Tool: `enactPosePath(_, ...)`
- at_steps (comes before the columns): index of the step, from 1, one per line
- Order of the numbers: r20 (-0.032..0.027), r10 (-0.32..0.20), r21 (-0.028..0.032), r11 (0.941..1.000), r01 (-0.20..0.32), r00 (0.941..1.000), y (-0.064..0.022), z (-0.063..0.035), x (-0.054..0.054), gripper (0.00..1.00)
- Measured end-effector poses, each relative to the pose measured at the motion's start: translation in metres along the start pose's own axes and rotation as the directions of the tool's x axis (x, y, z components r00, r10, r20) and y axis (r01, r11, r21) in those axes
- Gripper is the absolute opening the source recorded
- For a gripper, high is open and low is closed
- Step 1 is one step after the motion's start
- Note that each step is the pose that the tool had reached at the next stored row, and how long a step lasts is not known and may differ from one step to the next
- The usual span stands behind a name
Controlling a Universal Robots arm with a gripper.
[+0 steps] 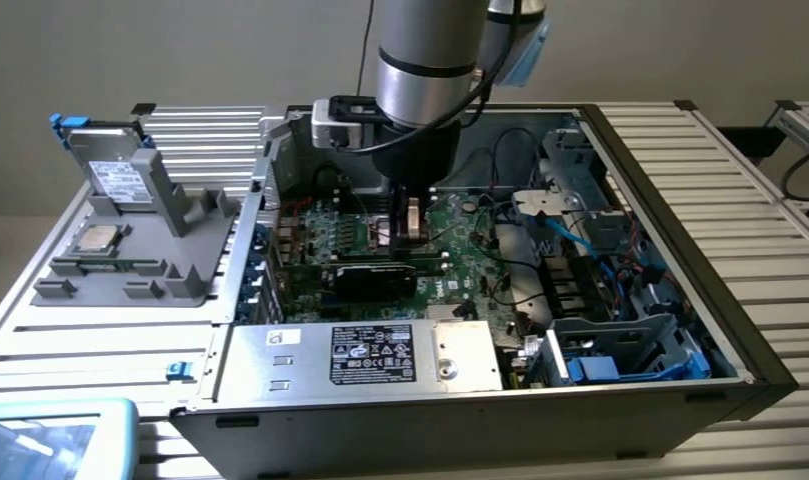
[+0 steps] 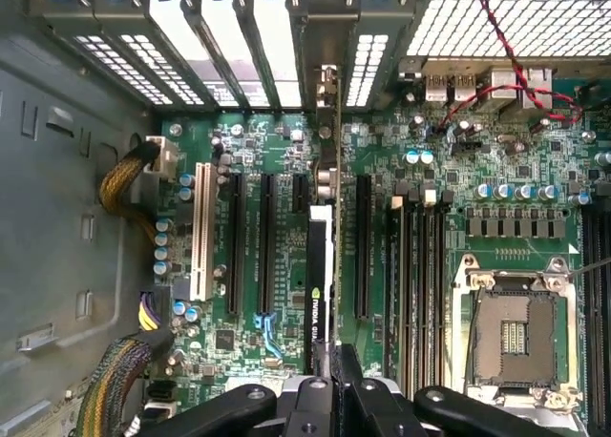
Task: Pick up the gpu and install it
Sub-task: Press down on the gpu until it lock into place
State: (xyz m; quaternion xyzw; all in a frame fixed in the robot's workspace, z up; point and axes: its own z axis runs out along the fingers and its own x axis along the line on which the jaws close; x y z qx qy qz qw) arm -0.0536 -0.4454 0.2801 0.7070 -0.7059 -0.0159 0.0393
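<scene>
Grey parts stand: sat at exterior view's left, outside case, w/ silver boxy drive on it.
Open black PC case: lay on side, green motherboard exposed.
Gripper: fingers shut on gpu's top edge.
Thin green-and-dark gpu card: stood on edge in a black slot mid-board, betw. neighbouring slots.
</scene>
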Motion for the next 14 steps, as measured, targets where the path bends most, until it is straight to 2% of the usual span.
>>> enactPosePath(3, -0.0014, 0.0, -0.0033, 1.0, 0.0, 1.0, 0.0004, -0.0055, 0.0002, 0.12)
enactPosePath(14, -0.0016, 0.0, -0.0038, 1.0, 0.0, 1.0, 0.0003, -0.0055, 0.0002, 0.12)
